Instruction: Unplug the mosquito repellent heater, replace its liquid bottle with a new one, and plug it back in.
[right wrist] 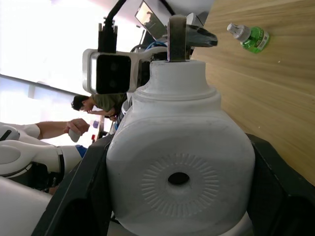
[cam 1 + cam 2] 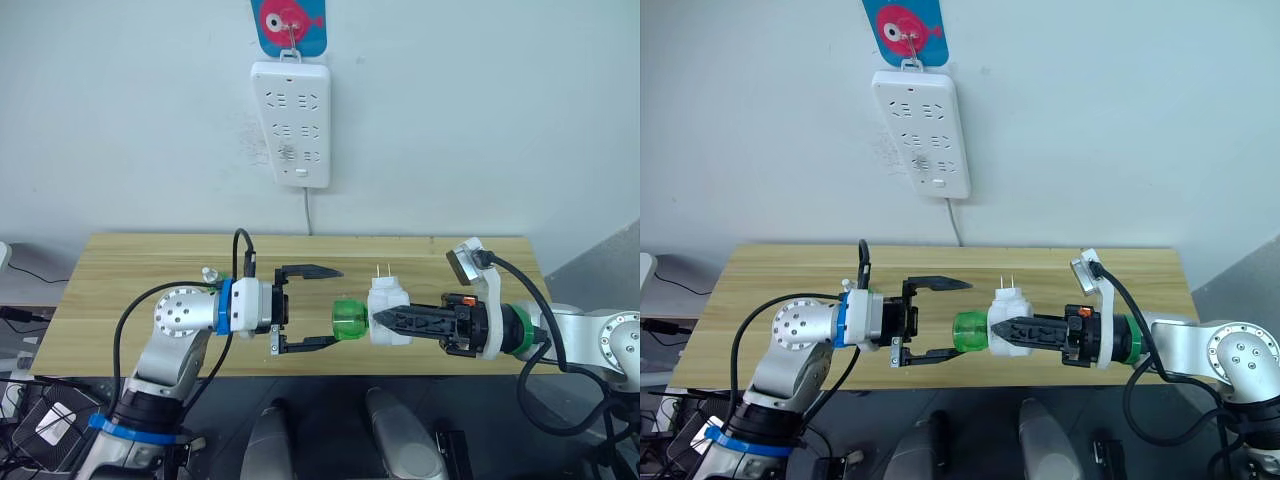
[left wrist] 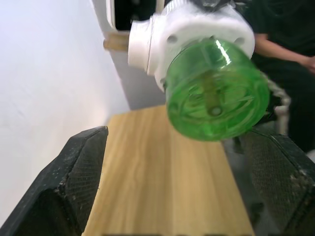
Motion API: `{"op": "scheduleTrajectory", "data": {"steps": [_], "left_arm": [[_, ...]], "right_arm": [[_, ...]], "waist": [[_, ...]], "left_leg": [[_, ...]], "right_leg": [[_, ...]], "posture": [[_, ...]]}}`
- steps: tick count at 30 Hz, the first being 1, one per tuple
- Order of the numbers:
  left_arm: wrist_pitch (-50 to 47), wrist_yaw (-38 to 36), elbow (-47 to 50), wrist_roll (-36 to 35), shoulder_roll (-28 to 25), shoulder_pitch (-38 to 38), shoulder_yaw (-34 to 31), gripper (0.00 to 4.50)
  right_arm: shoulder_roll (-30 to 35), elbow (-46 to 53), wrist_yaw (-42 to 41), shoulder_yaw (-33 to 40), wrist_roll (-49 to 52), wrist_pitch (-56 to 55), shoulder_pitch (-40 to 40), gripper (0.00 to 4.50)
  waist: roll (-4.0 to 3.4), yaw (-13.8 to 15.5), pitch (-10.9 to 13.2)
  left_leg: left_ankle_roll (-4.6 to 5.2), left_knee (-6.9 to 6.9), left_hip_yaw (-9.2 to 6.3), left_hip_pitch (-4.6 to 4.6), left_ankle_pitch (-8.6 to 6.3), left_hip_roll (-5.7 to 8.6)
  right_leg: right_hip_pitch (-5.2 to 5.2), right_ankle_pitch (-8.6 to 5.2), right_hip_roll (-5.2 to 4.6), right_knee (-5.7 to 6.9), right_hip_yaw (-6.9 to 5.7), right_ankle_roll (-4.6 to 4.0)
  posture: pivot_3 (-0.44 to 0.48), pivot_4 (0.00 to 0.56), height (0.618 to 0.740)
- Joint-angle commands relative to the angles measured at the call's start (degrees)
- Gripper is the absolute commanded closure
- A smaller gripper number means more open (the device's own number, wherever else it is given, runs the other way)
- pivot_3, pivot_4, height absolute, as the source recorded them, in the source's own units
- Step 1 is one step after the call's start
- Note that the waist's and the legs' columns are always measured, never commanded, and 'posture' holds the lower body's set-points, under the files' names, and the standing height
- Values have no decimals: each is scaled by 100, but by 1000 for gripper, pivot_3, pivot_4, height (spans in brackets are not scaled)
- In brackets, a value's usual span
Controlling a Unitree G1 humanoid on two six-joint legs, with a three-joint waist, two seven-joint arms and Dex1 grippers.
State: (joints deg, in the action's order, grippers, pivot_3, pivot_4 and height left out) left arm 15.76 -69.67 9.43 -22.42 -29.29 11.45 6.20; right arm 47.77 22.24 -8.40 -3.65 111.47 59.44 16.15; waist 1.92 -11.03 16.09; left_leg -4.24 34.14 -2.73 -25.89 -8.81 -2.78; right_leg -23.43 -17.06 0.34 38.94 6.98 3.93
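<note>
the right gripper (image 2: 385,320) is clenched on the heater (image 2: 388,312), its two black fingers pressing the white body from either side, and holds it in the air over the front part of the table (image 2: 120,300). the heater lies sideways: prongs (image 2: 381,271) point up toward the wall, the domed top faces back into the right wrist camera. the bottle (image 2: 351,319), green and translucent, is seated in the heater and projects toward the left arm.

the left gripper (image 2: 325,306) is released, fingers spread wide. it faces the bottle's base; the lower finger tip lies just beside the bottle, and contact cannot be confirmed. in the left wrist view the bottle (image 3: 216,91) sits between the two fingers (image 3: 74,182) with a clear gap only on the left.

the new bottle (image 1: 250,37), green with a white cap, stands upright on the table, near the left arm.

the power strip (image 2: 291,122) hangs on the wall above the table, sockets unoccupied, well apart from the heater.
</note>
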Motion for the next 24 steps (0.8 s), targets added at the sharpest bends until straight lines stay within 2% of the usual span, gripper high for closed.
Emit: {"op": "scheduleTrajectory", "data": {"steps": [1,7,10,15,18,20,22,24], "left_arm": [[56,356,726,34,71,-359,40,0],[54,744,827,238,133,-541,118,0],[133,732,633,363,109,-476,184,592],[116,753,478,402,160,-330,281,2065],[79,743,460,328,184,-186,292,2185],[-97,466,515,117,6,-166,315,2185],[-845,140,693,-307,-336,-108,357,2185],[-3361,388,900,-1378,-934,326,400,2185]], "right_arm": [[-83,216,103,48,153,-145,-74,1482],[-191,244,264,84,153,-226,-104,1482],[-232,264,254,79,153,-218,-91,1482],[-259,271,237,66,153,-188,-45,1482],[-243,274,238,62,153,-168,-34,1482],[-222,266,243,58,153,-155,-28,1482],[-165,242,225,53,153,-110,-7,1482],[-76,227,167,42,153,-20,32,1482]], "waist": [[0,-5,0],[-1,-8,0],[-1,-9,0],[-1,-9,0],[-1,-9,0],[-1,-10,0],[-1,-17,0],[-1,-16,1]], "left_leg": [[0,0,1,1,0,0],[0,8,-2,2,0,1],[0,15,-1,1,0,3],[0,15,-1,1,0,3],[0,15,-1,1,0,3],[0,15,-1,1,0,3],[0,15,-1,1,0,2],[0,14,-8,0,0,0]], "right_leg": [[0,0,-1,0,1,0],[1,0,2,6,2,0],[4,1,2,5,4,1],[4,1,2,5,4,2],[4,1,2,5,4,2],[4,1,2,5,4,2],[4,1,3,5,4,2],[4,1,5,10,-1,2]], "posture": [[-291,278,740],[-291,279,740],[-291,279,740],[-291,281,740],[-289,281,740],[-289,281,740],[-285,284,740],[-276,285,740]]}}
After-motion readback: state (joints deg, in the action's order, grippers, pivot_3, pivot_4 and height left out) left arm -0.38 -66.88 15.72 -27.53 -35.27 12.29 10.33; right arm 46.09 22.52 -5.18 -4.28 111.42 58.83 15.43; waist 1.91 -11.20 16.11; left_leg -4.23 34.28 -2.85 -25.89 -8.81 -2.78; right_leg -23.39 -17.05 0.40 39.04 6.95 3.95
